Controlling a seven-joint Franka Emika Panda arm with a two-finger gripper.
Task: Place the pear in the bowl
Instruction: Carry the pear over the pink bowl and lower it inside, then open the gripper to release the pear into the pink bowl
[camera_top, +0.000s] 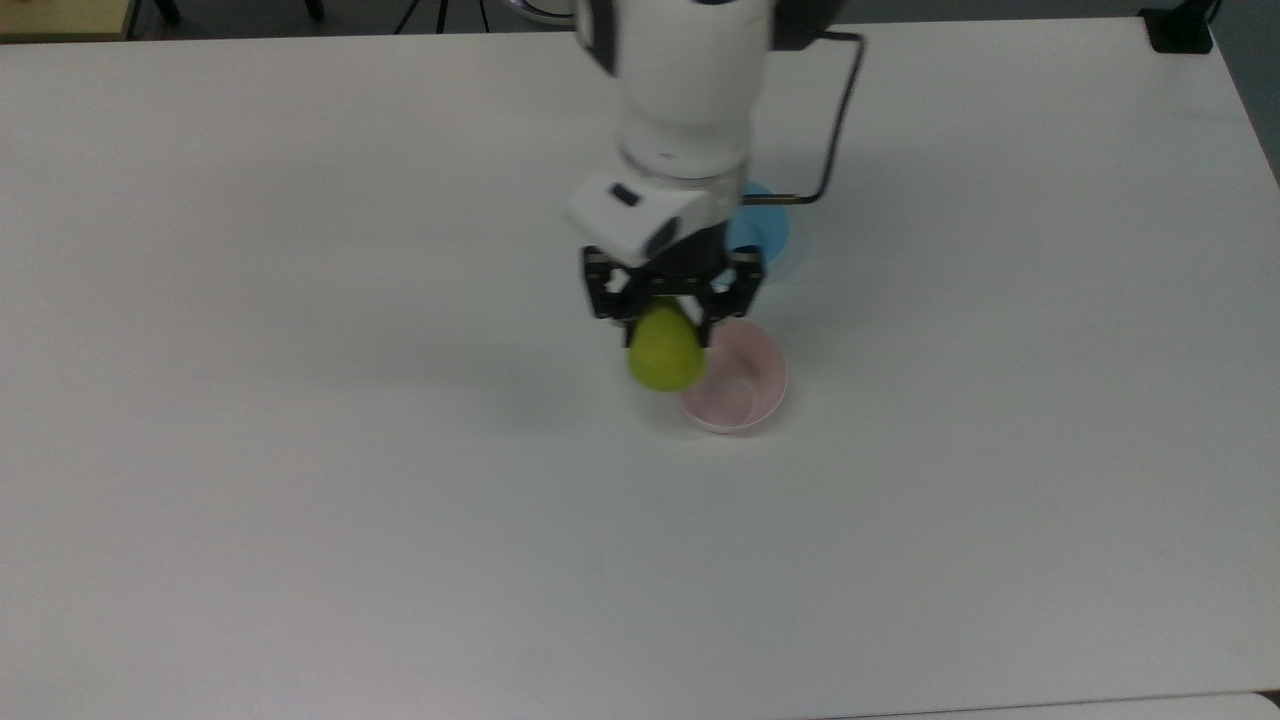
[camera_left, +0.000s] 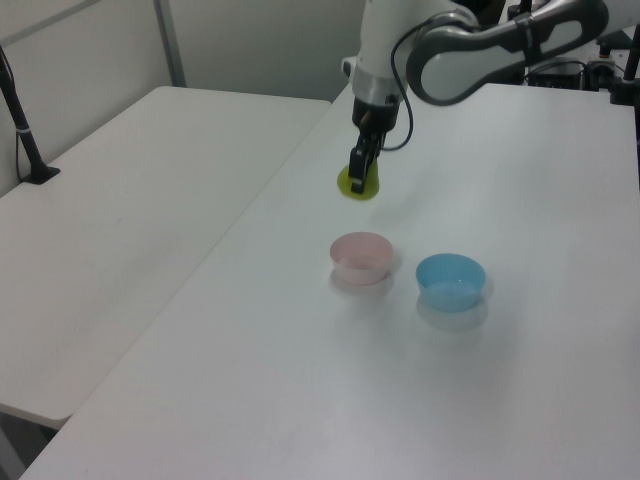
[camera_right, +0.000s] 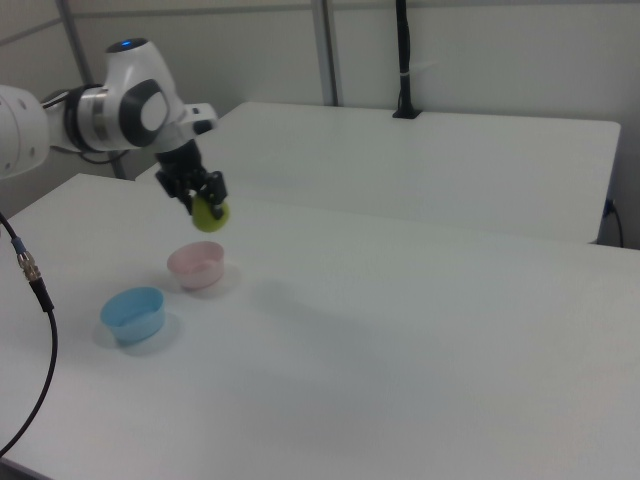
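Observation:
The yellow-green pear (camera_top: 663, 351) (camera_left: 357, 184) (camera_right: 209, 216) hangs in the air, held by my gripper (camera_top: 668, 312) (camera_left: 359, 172) (camera_right: 204, 203), which is shut on its upper part. The pale pink bowl (camera_top: 738, 384) (camera_left: 361, 257) (camera_right: 196, 264) stands upright on the white table. In the top view the pear overlaps the bowl's left rim. In the left and right views the pear is well above the bowl and a little behind it. The bowl holds nothing.
A light blue bowl (camera_top: 765, 235) (camera_left: 451, 281) (camera_right: 132, 312) stands next to the pink one, partly hidden by my arm in the top view. A black cable (camera_top: 838, 120) loops off the wrist. A second white table (camera_left: 130, 190) adjoins this one.

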